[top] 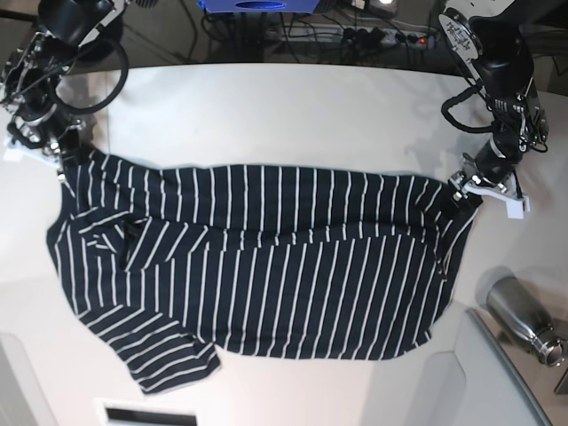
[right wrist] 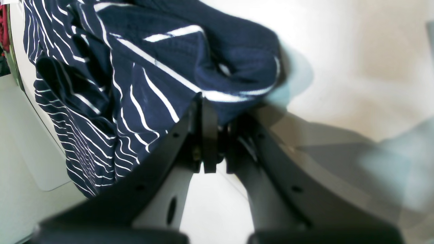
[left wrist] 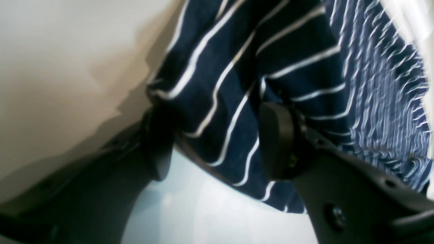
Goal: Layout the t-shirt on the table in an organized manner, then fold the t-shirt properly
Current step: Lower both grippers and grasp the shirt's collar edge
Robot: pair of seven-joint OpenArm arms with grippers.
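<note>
Both grippers are at the t-shirt's top edge. Right gripper (right wrist: 212, 127) is pinched tight on a bunched corner. Left gripper (left wrist: 217, 135) has its fingers partway apart with a thick fold of cloth between them. Most of the shirt lies spread across the white table (top: 284, 106), with one sleeve crumpled near the front. It looks soft, light and floppy, so it will likely sag and wrinkle; corners and hems seem the best places to grab. A shiny metal bottle (top: 524, 318) lies near the shirt's side and could get bumped.
</note>
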